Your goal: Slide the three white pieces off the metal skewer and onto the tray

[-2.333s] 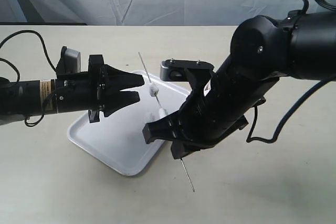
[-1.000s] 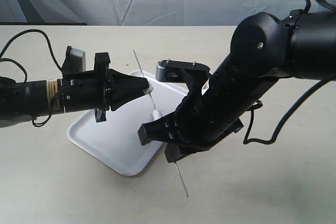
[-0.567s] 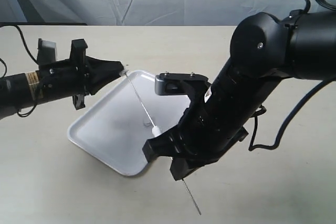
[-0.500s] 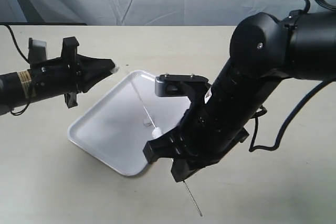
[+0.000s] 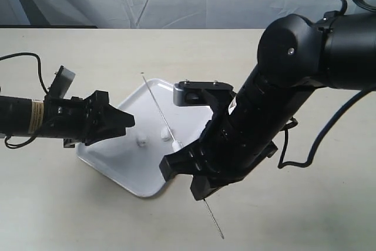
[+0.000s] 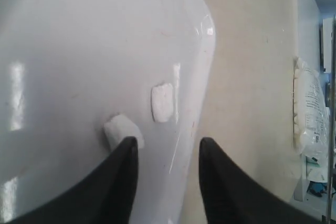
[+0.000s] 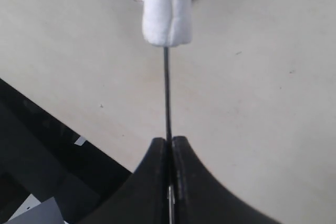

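showing two white pieces (image 6: pixel 162 102) on the tray (image 5: pixel 117 160), a third on the skewer (image 7: pixel 167 93); right fingers (image 7: pixel 157 182) pinch it, left fingers (image 6: pixel 118 182) parted, empty.

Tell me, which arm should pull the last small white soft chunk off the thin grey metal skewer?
Left. The left gripper is open and empty over the flat white plastic tray, near that chunk. The right gripper is shut on the skewer, holding it.
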